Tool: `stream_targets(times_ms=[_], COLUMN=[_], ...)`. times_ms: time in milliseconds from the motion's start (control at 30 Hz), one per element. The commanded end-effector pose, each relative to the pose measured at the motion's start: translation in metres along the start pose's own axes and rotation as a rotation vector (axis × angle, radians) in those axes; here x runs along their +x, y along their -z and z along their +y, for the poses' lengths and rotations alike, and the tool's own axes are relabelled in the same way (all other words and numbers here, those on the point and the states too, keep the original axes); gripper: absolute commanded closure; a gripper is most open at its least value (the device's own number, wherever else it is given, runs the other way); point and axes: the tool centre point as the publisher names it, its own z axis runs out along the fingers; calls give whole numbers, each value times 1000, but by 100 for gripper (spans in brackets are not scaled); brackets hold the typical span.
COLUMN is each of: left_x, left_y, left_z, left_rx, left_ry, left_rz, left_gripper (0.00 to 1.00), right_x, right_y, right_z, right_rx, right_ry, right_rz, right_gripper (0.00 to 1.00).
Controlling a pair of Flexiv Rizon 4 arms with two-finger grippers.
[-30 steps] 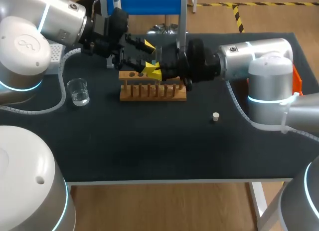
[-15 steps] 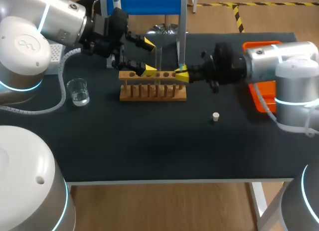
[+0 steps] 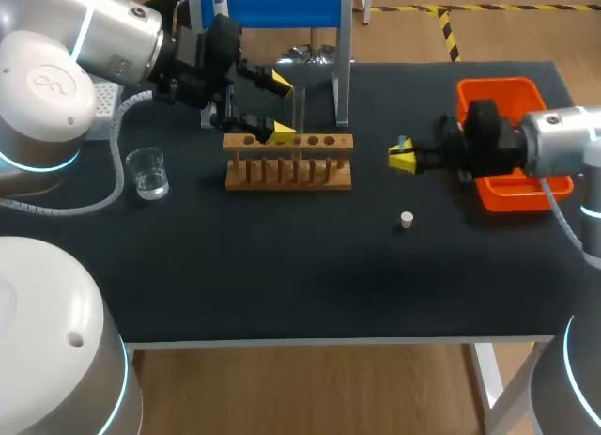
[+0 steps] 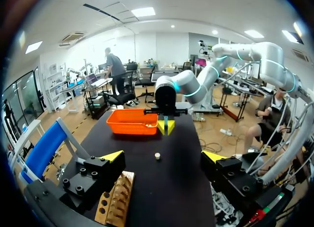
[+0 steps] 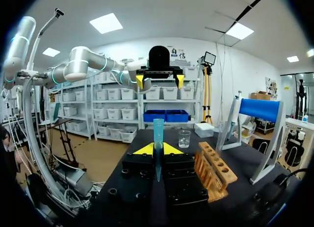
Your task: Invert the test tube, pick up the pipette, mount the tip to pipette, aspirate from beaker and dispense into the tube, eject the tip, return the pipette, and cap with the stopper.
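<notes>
My right gripper (image 3: 402, 158) hangs over the table right of the wooden rack (image 3: 287, 163), shut on a small teal pipette tip (image 5: 158, 138). The pipette tip stands upright between the yellow tips of this gripper (image 5: 157, 149). My left gripper (image 3: 280, 106) stays open above the rack's left end with nothing between its fingers. From the left wrist, that open gripper (image 4: 164, 158) faces the right gripper (image 4: 166, 126) and the pipette tip. A white stopper (image 3: 407, 220) lies on the mat below the right gripper. The beaker (image 3: 147, 172) of clear liquid stands left of the rack.
An orange tray (image 3: 498, 92) sits at the table's right edge behind my right arm. The blue-topped pipette stand (image 3: 268, 5) rises behind the rack. A white tip box (image 3: 103, 101) lies at the back left.
My right gripper has pulled away from the rack to the right, carrying the teal pipette tip. The left gripper's fingers have spread wider and stayed by the rack.
</notes>
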Motion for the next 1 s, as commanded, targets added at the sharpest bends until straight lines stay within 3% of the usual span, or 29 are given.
stream_targets(times_ms=[33, 500, 1000], left_x=[-1, -1, -1], left_y=[0, 0, 0], left_z=[-1, -1, -1], left_rx=[-3, -3, -3], left_ry=[1, 1, 1], left_rz=[2, 2, 2], left_gripper=[0, 0, 0], right_x=[5, 9, 10], right_y=[22, 50, 54], right_z=[-5, -15, -15], right_rx=[-9, -31, -35], right_ry=[-2, -15, -18], right_rz=[-8, -53, -69], right_gripper=[100, 100, 100])
